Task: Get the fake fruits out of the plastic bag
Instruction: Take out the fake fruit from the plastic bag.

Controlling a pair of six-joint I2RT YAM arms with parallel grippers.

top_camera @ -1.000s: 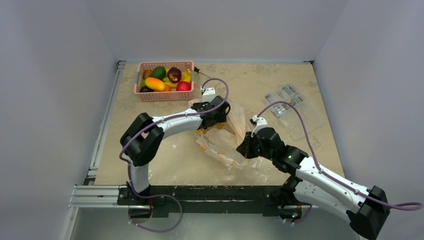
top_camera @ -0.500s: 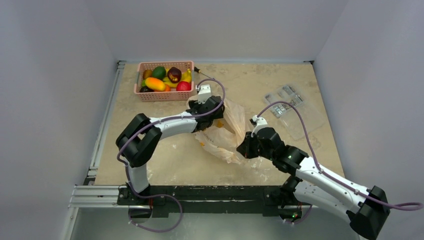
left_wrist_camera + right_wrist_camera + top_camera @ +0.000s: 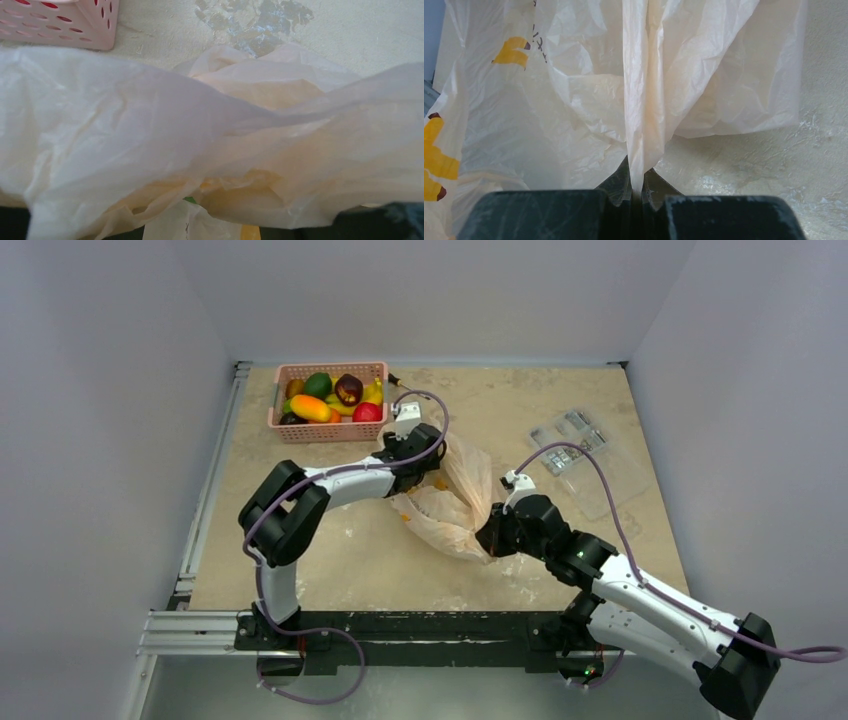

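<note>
Bag (image 3: 452, 512) pinched at its near end, left gripper (image 3: 425, 453) buried in its far end.
Only the right wrist view shows the right gripper (image 3: 636, 194) clamped on a pleat of film. From above, the bag lies crumpled mid-table between the grippers. The left wrist view is mostly film, so I cannot tell how the left fingers stand. Beyond sit a pink basket (image 3: 322, 431) of fruits (image 3: 330, 400) and a clear packet (image 3: 588, 458), on a mottled beige table (image 3: 330, 560) between grey walls (image 3: 110, 390).
</note>
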